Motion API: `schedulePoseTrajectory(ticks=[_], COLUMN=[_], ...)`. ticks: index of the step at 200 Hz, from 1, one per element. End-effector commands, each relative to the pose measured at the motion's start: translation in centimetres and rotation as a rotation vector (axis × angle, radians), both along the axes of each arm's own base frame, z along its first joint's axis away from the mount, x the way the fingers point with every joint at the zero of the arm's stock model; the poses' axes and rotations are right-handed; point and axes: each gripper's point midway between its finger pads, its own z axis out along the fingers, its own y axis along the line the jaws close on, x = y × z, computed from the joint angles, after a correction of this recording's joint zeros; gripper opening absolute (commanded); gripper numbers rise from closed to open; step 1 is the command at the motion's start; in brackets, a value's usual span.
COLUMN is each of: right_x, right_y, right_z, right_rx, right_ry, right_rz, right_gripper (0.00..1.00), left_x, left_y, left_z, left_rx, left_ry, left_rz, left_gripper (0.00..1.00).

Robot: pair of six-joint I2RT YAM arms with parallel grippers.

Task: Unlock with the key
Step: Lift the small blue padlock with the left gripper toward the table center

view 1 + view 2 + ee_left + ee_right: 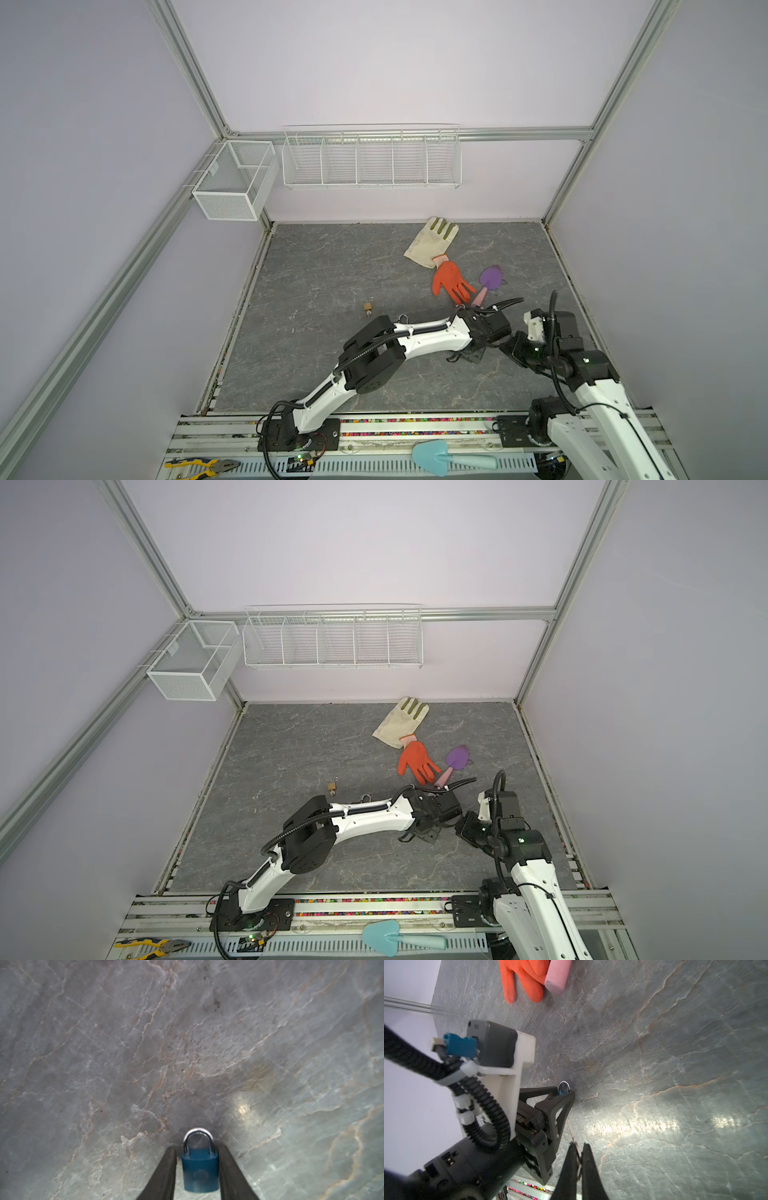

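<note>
Left tool (197, 1147) brackets the blue padlock (200, 1172) to steady it, grip uncertain; right tool (579, 1145) clenches the key (571, 1131).

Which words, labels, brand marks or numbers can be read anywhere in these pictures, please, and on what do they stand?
No text can be read.
On the blue padlock: a faint round emblem, too blurred to read.
On the mesh basket: a small tag, too small to read.
</note>
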Motion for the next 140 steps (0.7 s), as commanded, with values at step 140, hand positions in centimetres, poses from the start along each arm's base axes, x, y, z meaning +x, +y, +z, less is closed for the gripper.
schedulePoseTrajectory(ticks=[140], right_x=[0.0], right_y=[0.2], right_z=[2.4], right_rx=[-0.018], right_ry=[-0.078], right_rz=[0.064], right_gripper=[0.07], left_x=[1.6], left_y=[1.7], left_z=[3.2], left_rx=[-0.178], left_ry=[0.026], left_rz=[0.157], left_gripper=[0.06])
